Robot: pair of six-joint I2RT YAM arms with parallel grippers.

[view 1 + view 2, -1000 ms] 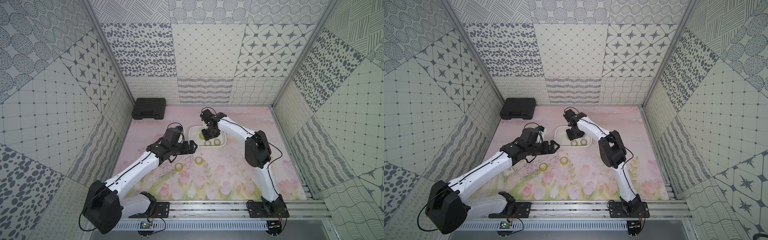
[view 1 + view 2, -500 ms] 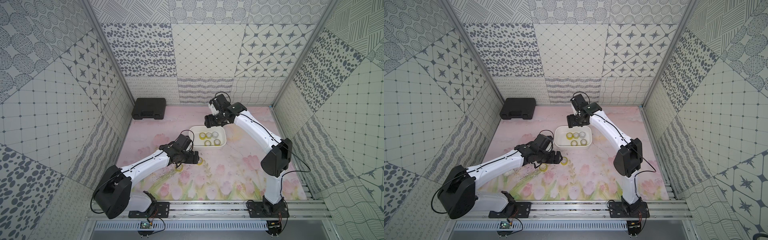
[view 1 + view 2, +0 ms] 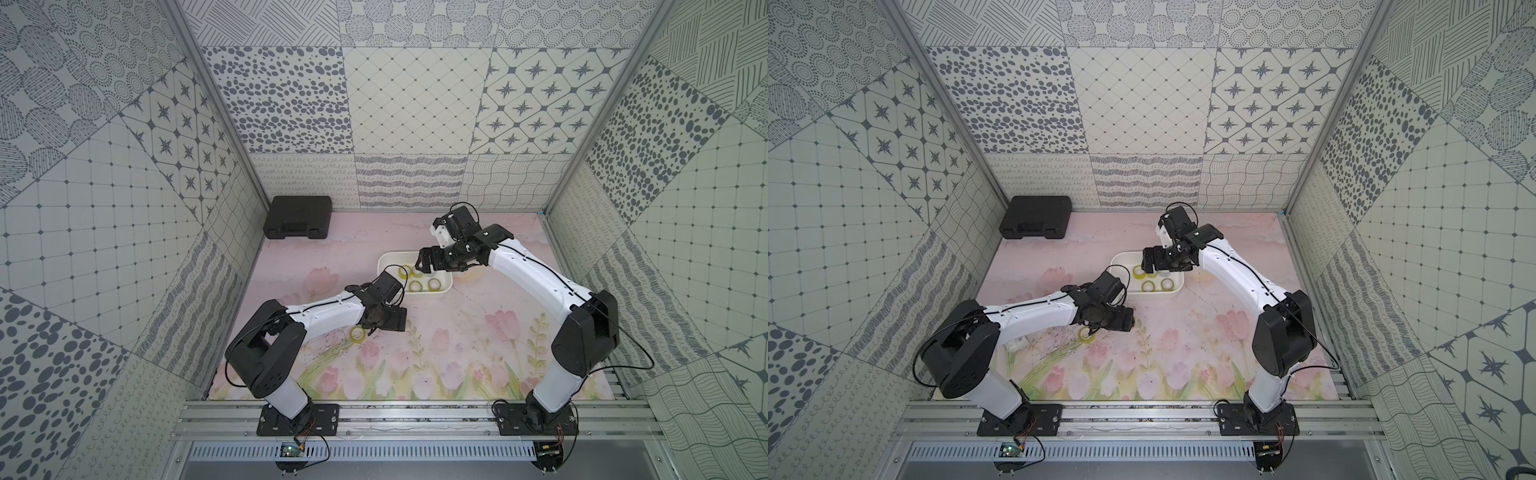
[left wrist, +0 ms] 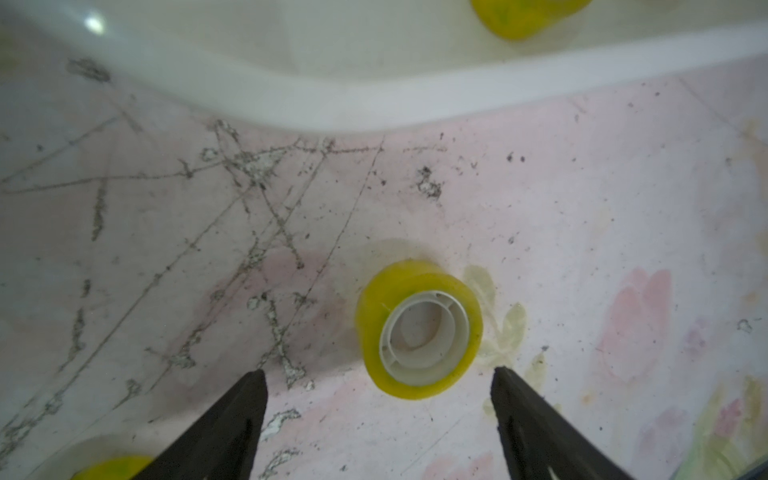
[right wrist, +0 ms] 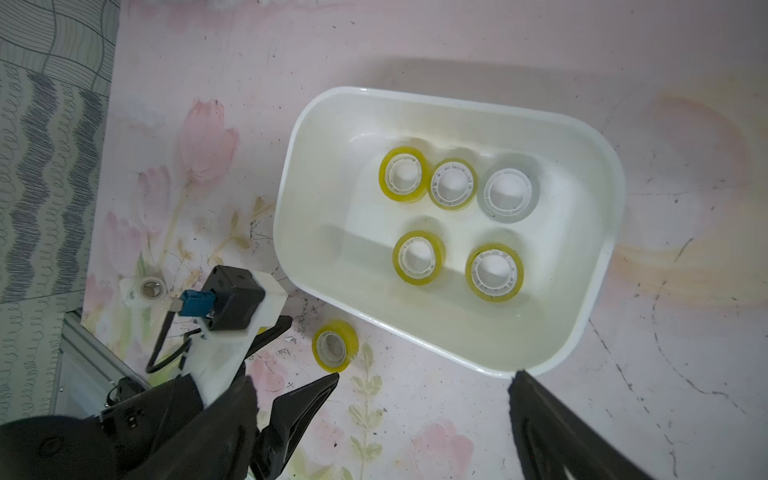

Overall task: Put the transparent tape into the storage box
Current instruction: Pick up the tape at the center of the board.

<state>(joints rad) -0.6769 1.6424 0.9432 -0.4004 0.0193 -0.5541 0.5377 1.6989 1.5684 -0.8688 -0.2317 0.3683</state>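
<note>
Transparent tape (image 4: 419, 332): glossy yellow ring, white core; left hand (image 4: 378, 370) open over it, right hand (image 5: 426, 374) spread empty.

White shallow box (image 5: 557, 270) with rounded corners and a lipped rim, upright and open, mid-table toward the back edge. Inside, lying flat with white cores up: four yellow rings (image 5: 403, 173) and one greyish ring (image 5: 509, 193), three in a close row, two apart. Out on the table, flat: a loose ring (image 4: 419, 330) near the box's front-left corner, a second loose ring (image 3: 357, 333) further toward the front edge.
</note>
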